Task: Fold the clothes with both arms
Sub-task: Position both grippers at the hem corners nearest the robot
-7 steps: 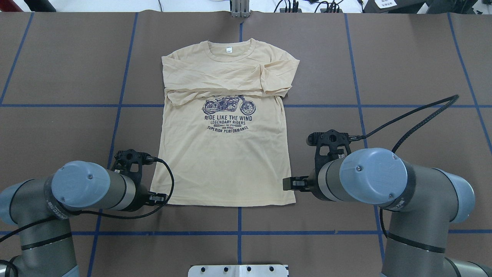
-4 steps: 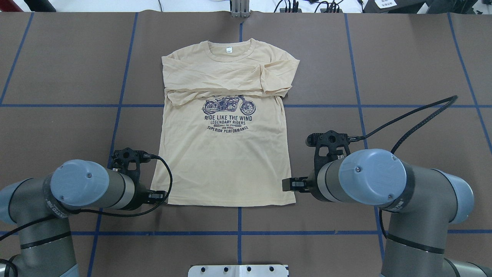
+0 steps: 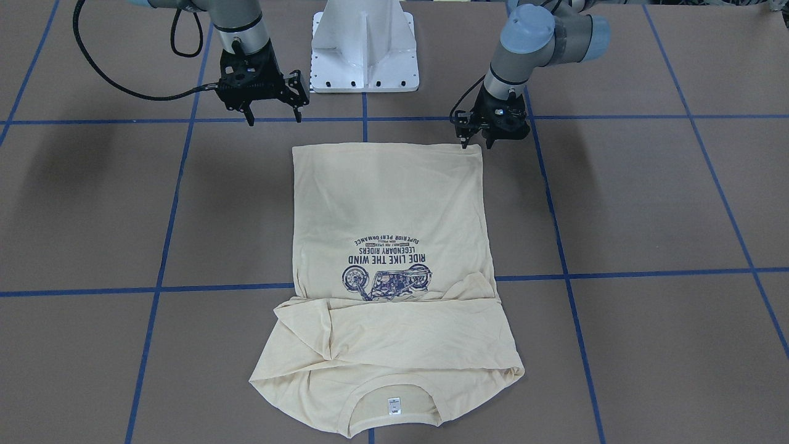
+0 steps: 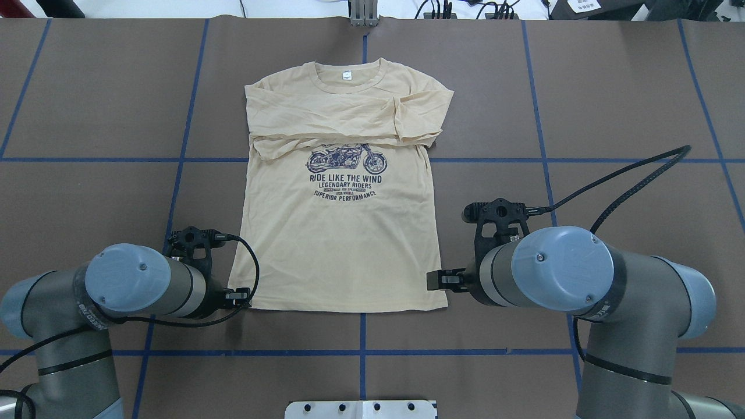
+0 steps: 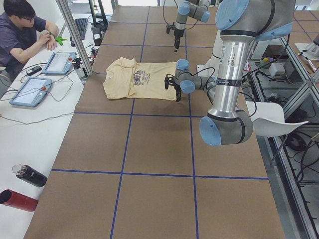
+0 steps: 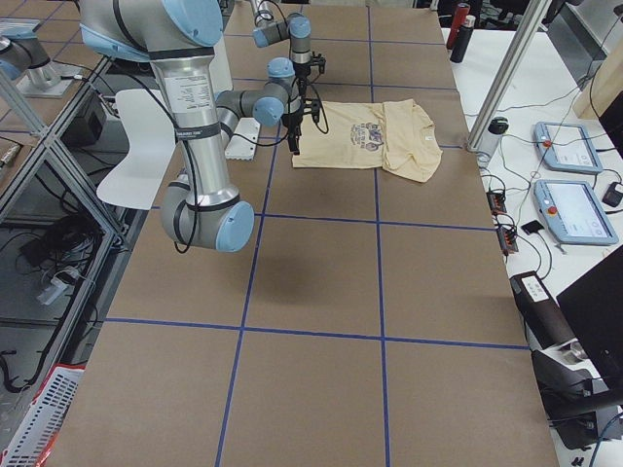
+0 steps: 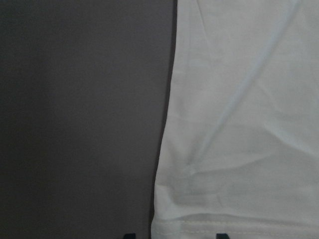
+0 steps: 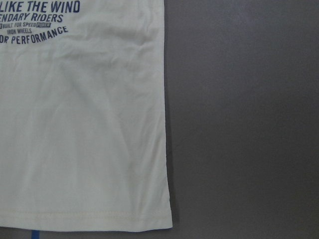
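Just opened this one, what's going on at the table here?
A cream long-sleeved shirt lies flat on the table, print up, sleeves already folded across the chest. Both arms are at its bottom hem. The left gripper is open and low at one hem corner, with the hem edge right under it in its wrist view. The right gripper, also open, appears higher near the other corner. Neither holds the cloth yet.

Shirt point(image 4: 337, 250): pale cream-yellow, plain between the black left tool point(image 3: 476, 147) and black right tool point(image 3: 274, 120); navy motorcycle print point(image 4: 346, 158) and lettering beyond them; small white neck tag point(image 4: 347, 74). Table point(image 4: 87, 87): brown with blue grid lines point(image 4: 189, 116). Left arm point(image 4: 64, 308), right arm point(image 4: 646, 291): silver-grey tubes, light blue joint caps point(image 4: 561, 267), black cables point(image 4: 625, 173). Base point(image 3: 363, 43): white.
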